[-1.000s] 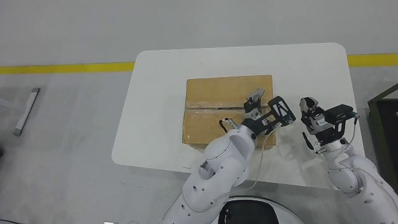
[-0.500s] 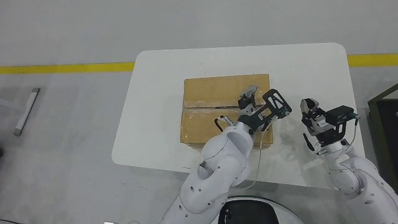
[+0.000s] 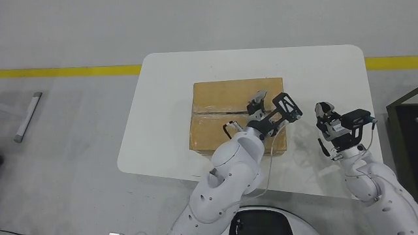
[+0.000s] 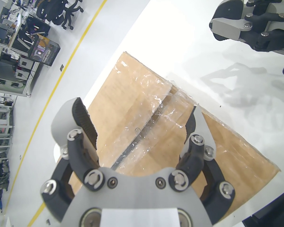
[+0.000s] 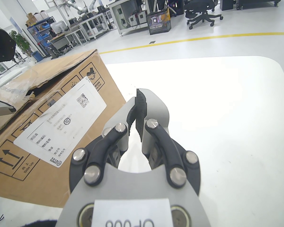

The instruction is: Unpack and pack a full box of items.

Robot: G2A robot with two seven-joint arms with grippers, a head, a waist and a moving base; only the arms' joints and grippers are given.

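Observation:
A closed cardboard box (image 3: 225,98) with clear tape along its centre seam stands mid-table. My left gripper (image 3: 271,103) hovers open just above the box's right end, its fingers straddling the taped seam (image 4: 142,133); in the left wrist view the gripper (image 4: 137,114) has nothing between its pads. My right gripper (image 3: 322,112) is shut and empty over bare table to the right of the box. In the right wrist view this gripper (image 5: 137,106) is level with the box's labelled side (image 5: 61,119). The far-off right gripper (image 4: 229,22) is also in the left wrist view.
The white table (image 3: 170,104) has bare surface around the box on all sides, widest at the right. A dark green frame (image 3: 405,114) stands off the table's right edge. A yellow floor line (image 3: 65,72) runs behind.
My left gripper has slid leftward over the box's right end. The box has shifted slightly to the left. The right arm has barely moved.

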